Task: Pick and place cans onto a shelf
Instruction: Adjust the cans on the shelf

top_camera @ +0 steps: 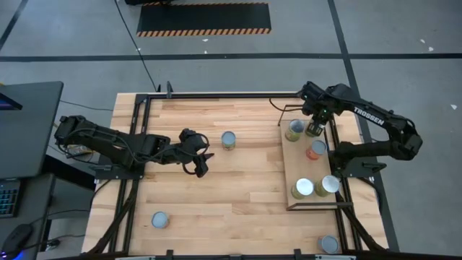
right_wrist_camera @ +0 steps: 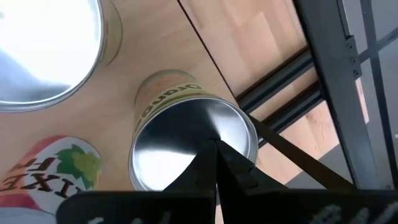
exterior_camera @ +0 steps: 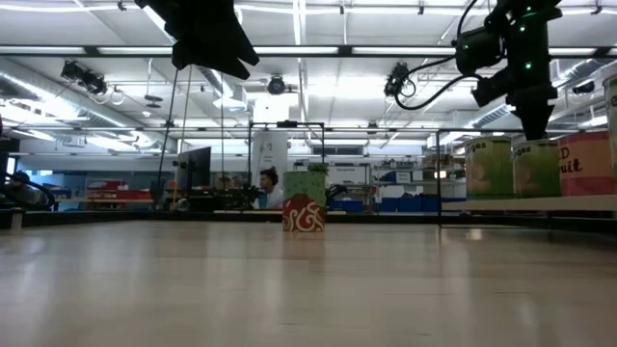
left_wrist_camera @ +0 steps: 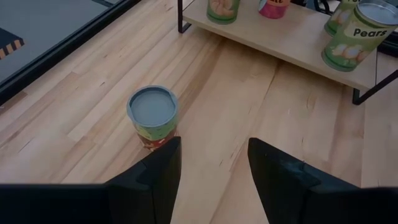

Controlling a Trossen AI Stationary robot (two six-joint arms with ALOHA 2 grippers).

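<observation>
My right gripper [top_camera: 314,128] is shut and points down over a silver-topped can with an orange-lettered label [right_wrist_camera: 186,140] at the far end of the light-wood shelf [top_camera: 310,170]; it also shows in the low view [exterior_camera: 532,130]. Other cans stand on the shelf: one beside it [top_camera: 294,130], a red one [top_camera: 316,149] and two at the near end [top_camera: 303,188]. My left gripper [top_camera: 201,160] is open and empty above the table, short of a green-and-red can [left_wrist_camera: 152,115] that stands upright on the tabletop [top_camera: 228,139]. My right gripper's shut fingertips [right_wrist_camera: 214,163] stand right over the middle of the can's silver top [right_wrist_camera: 180,134], coming from above and pointing down. I cannot tell whether they touch it. The can stands upright on the shelf.
Two more cans stand on the table near its front edge, one at the left [top_camera: 160,219] and one at the right [top_camera: 329,244]. The shelf's black frame legs [left_wrist_camera: 180,25] rise from the tabletop. Bare wood lies between the arms.
</observation>
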